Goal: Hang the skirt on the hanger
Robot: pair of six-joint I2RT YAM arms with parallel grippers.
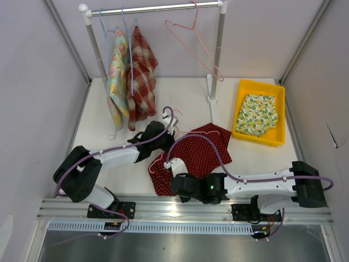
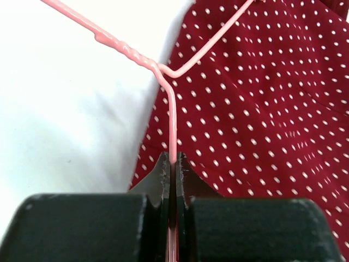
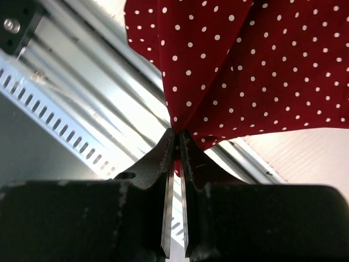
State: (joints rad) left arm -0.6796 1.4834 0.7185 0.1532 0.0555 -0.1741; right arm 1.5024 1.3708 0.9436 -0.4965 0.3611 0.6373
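The skirt (image 1: 199,153) is dark red with white dots and lies crumpled on the white table between the two arms. A pink wire hanger (image 2: 172,117) is held with its neck off the table and its shoulder running over the skirt (image 2: 262,109). My left gripper (image 2: 173,159) is shut on the hanger's wire just below the twisted neck; from above it sits at the skirt's far left corner (image 1: 166,131). My right gripper (image 3: 177,134) is shut on a pinched fold of the skirt's (image 3: 245,65) near edge, by the table's front (image 1: 177,184).
A clothes rack (image 1: 158,7) stands at the back with two patterned garments (image 1: 131,76) on blue hangers and an empty pink hanger (image 1: 193,38). A yellow tray (image 1: 244,90) at the right holds a folded floral cloth (image 1: 257,113). A metal rail (image 1: 163,207) runs along the near edge.
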